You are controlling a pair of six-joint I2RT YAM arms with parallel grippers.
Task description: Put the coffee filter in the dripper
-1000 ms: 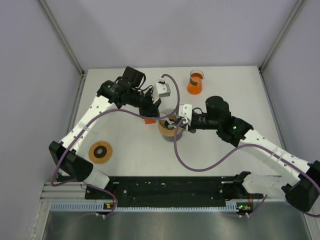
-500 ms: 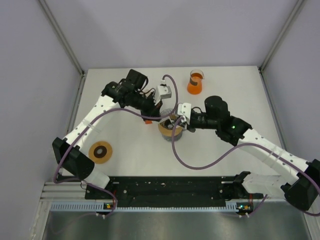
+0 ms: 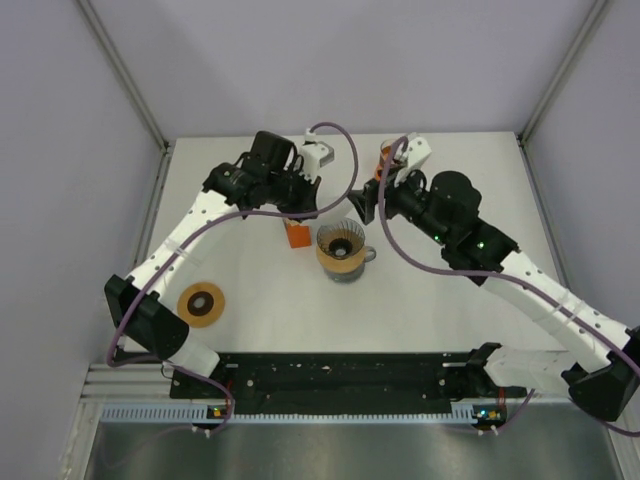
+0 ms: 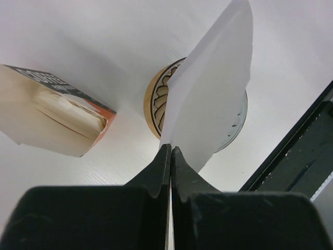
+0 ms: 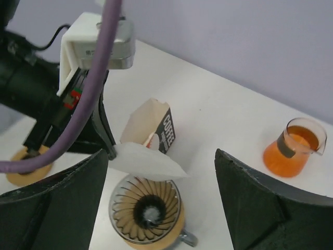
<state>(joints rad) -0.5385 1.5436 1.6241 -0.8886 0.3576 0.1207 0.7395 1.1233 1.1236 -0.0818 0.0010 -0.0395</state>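
Note:
The dripper (image 3: 340, 248) is a ribbed cone on a tan ring with a dark centre hole, standing mid-table; it also shows in the right wrist view (image 5: 148, 208). My left gripper (image 4: 170, 148) is shut on one edge of the coffee filter (image 4: 208, 99), a thin white paper piece. The filter (image 5: 143, 160) hangs flattened just above the dripper's back rim (image 4: 156, 99), apart from it. My right gripper (image 5: 161, 152) is open and raised behind the dripper, nothing between its fingers. From above, the left gripper (image 3: 318, 205) and right gripper (image 3: 362, 205) flank the dripper's far side.
An orange coffee carton (image 3: 296, 233) with cream paper sticking out stands just left of the dripper. A glass beaker of orange liquid (image 5: 294, 148) sits at the back right. A tan disc with a dark centre (image 3: 201, 304) lies at the front left.
My right gripper has opened and pulled up and back from the dripper. The left gripper has moved slightly away from the dripper, still pinching the filter.

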